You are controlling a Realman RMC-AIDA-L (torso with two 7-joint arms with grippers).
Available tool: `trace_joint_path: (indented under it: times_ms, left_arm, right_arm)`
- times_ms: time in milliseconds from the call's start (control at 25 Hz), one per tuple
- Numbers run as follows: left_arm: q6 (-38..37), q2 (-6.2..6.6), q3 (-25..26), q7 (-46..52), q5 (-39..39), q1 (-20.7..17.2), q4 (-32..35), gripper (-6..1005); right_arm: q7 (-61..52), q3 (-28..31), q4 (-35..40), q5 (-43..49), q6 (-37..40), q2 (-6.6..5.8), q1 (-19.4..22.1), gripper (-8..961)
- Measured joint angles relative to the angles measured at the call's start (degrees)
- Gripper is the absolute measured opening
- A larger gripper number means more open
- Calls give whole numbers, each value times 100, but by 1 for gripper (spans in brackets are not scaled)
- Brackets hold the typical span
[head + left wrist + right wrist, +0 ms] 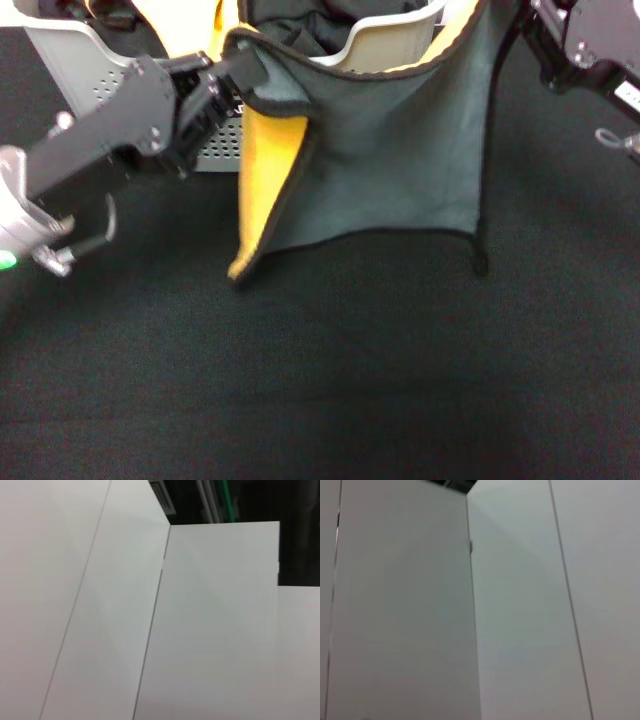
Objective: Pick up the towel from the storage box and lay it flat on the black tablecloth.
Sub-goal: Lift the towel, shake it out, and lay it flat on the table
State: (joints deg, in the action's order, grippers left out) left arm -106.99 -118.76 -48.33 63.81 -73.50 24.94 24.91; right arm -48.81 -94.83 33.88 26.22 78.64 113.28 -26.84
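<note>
We see the black tablecloth filling most of the head view, bare across the lower half. Over it, in the upper middle, hangs the towel, grey-green face toward us, one orange-yellow flap folded over at its left edge. It is out of the storage box at the upper left but held up, its lower edge seemingly just reaching the cloth. So lifting looks done; lowering and spreading flat remain.

The left gripper is clamped on the towel's upper left corner. The right gripper sits at the upper right by the other corner, cut off by the frame; we cannot tell its grip. Both wrist views show mostly pale blank panels.
</note>
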Motion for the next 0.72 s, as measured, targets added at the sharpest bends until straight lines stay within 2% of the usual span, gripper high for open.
trace_joint_path:
  times_ms: [280,440,600,720]
  left_arm:
    - [-10,224,-1,644,62,247,635,19]
    - [135,373,-1,654,33,517,656,18]
    - [300,519,-24,687,-58,672,665,17]
    - [243,590,-33,831,-515,641,669,17]
  right_arm:
    - [25,47,101,236,-180,-62,53,72]
    - [34,469,227,549,-214,-71,8,73]
    - [-84,683,466,1067,-208,-30,42,75]
    - [-295,649,671,1528,-241,95,253,76]
